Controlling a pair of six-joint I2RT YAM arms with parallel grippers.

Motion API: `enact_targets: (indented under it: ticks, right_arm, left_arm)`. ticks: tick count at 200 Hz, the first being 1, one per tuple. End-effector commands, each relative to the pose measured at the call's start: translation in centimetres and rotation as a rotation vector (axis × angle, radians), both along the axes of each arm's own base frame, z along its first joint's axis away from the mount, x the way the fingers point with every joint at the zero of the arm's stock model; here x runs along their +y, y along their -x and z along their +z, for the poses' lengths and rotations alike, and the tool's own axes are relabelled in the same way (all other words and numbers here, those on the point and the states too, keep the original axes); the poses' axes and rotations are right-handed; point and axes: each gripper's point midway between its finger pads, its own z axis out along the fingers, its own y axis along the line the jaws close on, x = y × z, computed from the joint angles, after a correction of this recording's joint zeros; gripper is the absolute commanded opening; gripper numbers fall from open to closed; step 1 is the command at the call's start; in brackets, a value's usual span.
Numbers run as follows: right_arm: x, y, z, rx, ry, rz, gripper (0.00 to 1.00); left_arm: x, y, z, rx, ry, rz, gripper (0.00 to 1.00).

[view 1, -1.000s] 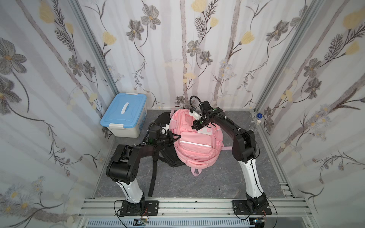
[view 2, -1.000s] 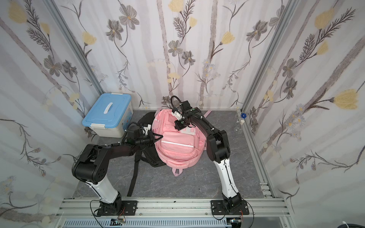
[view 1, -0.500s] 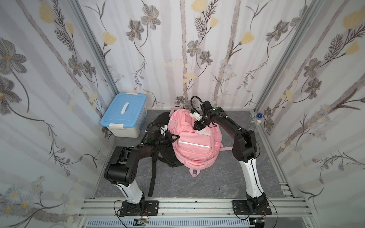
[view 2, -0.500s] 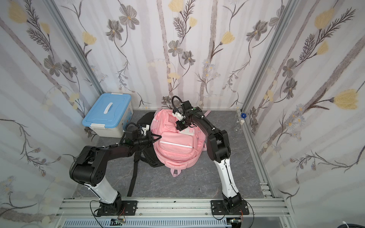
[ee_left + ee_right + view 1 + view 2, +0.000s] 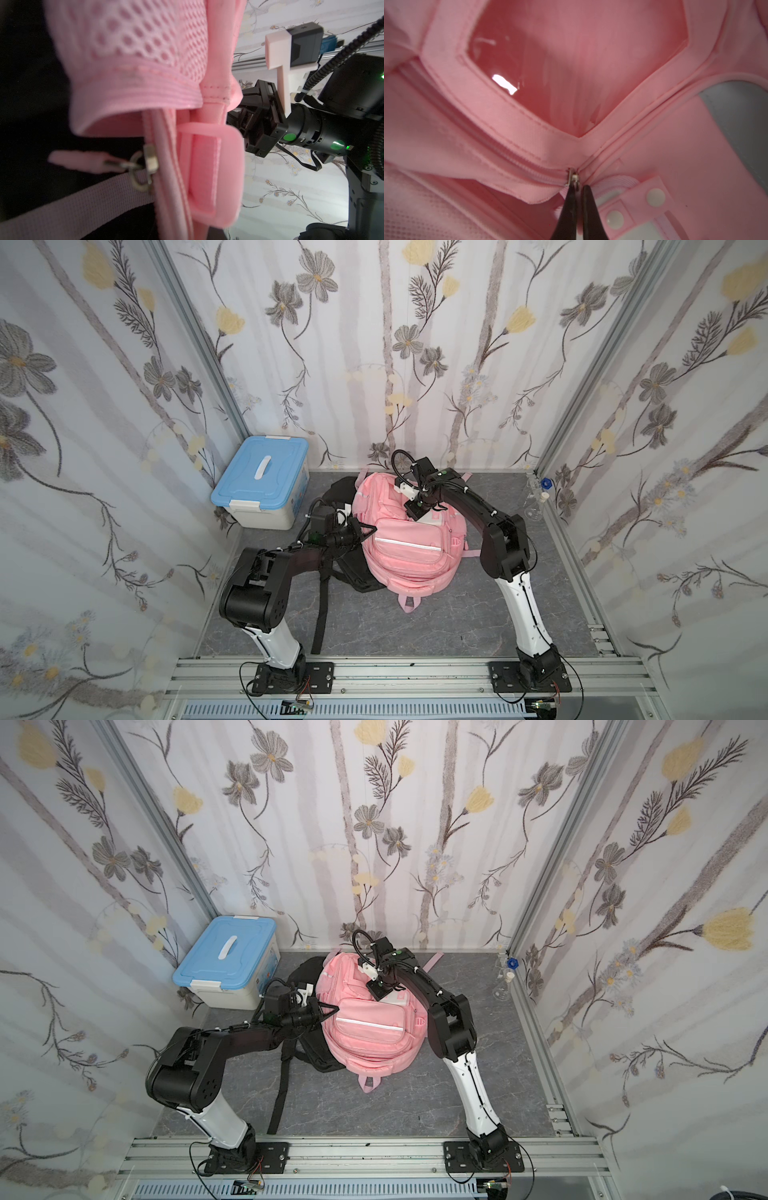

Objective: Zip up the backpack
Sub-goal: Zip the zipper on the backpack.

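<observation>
The right gripper (image 5: pixel 576 194) pinches the metal zipper pull (image 5: pixel 574 178) of the pink backpack (image 5: pixel 405 547). The left gripper (image 5: pixel 371 529) is clenched at the backpack's side. The backpack has a silver-striped front pocket and lies mid-table (image 5: pixel 457 614), overlapping a black backpack (image 5: pixel 340 491).

Both top views are bright and evenly lit, with only soft shadows on the grey floor (image 5: pixel 415 626); the left wrist view blurs the close backpack (image 5: pixel 145 83) and falls black along one side; the right wrist view shows white glare on the clear window (image 5: pixel 504 83), while the zipper pull (image 5: pixel 573 178) is sharp.
</observation>
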Motion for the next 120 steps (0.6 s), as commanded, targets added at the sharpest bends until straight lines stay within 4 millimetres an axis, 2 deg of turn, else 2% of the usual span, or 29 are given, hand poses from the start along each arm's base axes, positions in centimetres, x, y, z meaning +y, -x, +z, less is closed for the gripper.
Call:
enact_targets:
  ticks: [1,4,14,22,25,29,43,55,69,86,106,120]
  right_arm:
    - [-10.0,-3.0,0.0,-0.209,0.568,-0.191,0.02]
    - [-10.3,-3.3,0.6,-0.234,0.583,-0.213,0.06]
    - [-11.1,-4.0,2.7,-0.295,0.581,-0.293,0.32]
    - [-10.6,-4.0,4.1,-0.300,0.490,-0.333,0.44]
    - [-10.6,-4.0,4.8,-0.301,0.450,-0.357,0.53]
    - [-10.5,-4.0,5.7,-0.300,0.387,-0.386,0.61]
    - [-9.6,-3.6,8.4,-0.247,0.103,-0.450,0.78]
    - [-10.8,-3.4,10.6,-0.224,-0.051,-0.546,0.91]
    - [-13.9,-2.6,12.2,-0.241,-0.066,-0.664,0.92]
    - [-17.5,-0.5,12.2,-0.285,0.049,-0.740,0.89]
    - [-19.4,2.3,9.7,-0.198,0.087,-0.761,0.82]
    - [-19.1,4.0,7.6,-0.109,0.010,-0.752,0.77]
  left_arm:
    - [0.8,-1.0,1.1,-0.055,-0.008,0.039,0.00]
    - [0.8,-1.0,1.0,-0.053,-0.009,0.039,0.00]
    - [0.8,-1.1,1.1,-0.054,-0.008,0.041,0.00]
    - [0.8,-1.1,1.0,-0.052,-0.009,0.042,0.00]
    - [0.8,-1.1,0.9,-0.049,-0.009,0.042,0.00]
    - [0.8,-1.1,0.9,-0.048,-0.010,0.044,0.00]
    - [0.8,-1.0,0.7,-0.047,-0.017,0.045,0.00]
    - [1.0,-1.0,0.5,-0.041,-0.029,0.052,0.00]
    - [1.3,-1.0,0.0,-0.028,-0.062,0.065,0.00]
    - [1.5,-0.8,-0.6,-0.013,-0.108,0.076,0.00]
    - [1.8,-1.0,-1.2,-0.001,-0.167,0.086,0.00]
    - [1.7,-1.3,-1.3,0.006,-0.202,0.082,0.00]
